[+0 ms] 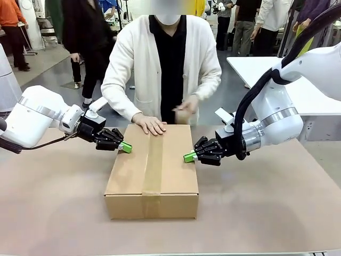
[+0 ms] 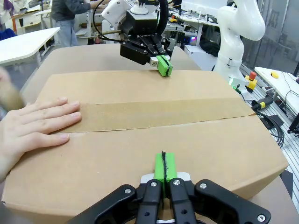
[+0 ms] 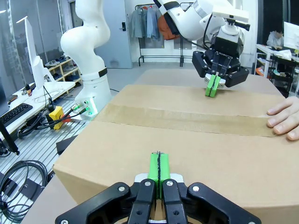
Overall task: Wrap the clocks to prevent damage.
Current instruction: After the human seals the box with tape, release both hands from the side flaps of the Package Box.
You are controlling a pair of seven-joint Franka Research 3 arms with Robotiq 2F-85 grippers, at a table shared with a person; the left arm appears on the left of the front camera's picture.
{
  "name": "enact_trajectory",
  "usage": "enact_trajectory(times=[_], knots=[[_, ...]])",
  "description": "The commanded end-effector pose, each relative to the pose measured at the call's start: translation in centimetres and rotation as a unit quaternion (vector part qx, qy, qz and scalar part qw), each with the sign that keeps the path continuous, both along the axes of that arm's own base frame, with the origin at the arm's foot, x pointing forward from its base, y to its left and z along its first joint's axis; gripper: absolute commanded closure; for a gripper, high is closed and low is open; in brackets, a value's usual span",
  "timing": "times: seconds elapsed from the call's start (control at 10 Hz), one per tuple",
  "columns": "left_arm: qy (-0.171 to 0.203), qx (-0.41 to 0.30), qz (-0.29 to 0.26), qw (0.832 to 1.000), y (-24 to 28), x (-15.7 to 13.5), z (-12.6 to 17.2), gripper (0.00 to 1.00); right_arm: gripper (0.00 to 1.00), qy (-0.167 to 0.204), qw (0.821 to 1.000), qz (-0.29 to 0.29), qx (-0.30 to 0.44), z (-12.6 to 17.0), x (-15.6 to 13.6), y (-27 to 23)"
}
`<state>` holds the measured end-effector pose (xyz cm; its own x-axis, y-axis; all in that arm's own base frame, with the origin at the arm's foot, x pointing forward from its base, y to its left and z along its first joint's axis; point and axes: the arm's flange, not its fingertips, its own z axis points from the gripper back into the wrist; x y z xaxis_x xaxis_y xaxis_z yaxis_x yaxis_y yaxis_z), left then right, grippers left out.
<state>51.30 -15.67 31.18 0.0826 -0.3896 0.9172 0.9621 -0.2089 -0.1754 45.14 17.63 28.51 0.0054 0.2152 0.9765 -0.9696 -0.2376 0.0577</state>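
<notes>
A closed cardboard box point(image 1: 154, 170) sealed with a strip of brown tape point(image 1: 154, 165) lies in the middle of the table. My left gripper point(image 1: 126, 147) is shut, its green pads pressed on the box's left top edge point(image 2: 164, 167). My right gripper point(image 1: 189, 157) is shut too, pads touching the box's right top edge point(image 3: 159, 164). The person's hand point(image 1: 149, 124) lies flat on the far end of the box point(image 2: 37, 123). The other hand point(image 1: 185, 109) is raised above the far edge. The clocks are hidden from view.
The table point(image 1: 266, 213) is covered with brown paper, with bare room around the box. The person stands close at the far side. A white table point(image 1: 298, 85) stands at the back right, and other people stand farther off.
</notes>
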Motion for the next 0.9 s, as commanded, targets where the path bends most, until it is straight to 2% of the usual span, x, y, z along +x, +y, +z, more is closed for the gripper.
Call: enact_trajectory(times=[0.0,0.8], knots=[[0.001,0.001,0.003,1.000,-0.01,0.00,-0.18,1.00,0.99,0.001,1.000,-0.002,-0.001,-0.20,-0.04,0.08],[0.001,0.001,0.003,1.000,-0.01,0.00,-0.18,1.00,0.99,0.001,1.000,-0.002,-0.001,-0.20,-0.04,0.08]])
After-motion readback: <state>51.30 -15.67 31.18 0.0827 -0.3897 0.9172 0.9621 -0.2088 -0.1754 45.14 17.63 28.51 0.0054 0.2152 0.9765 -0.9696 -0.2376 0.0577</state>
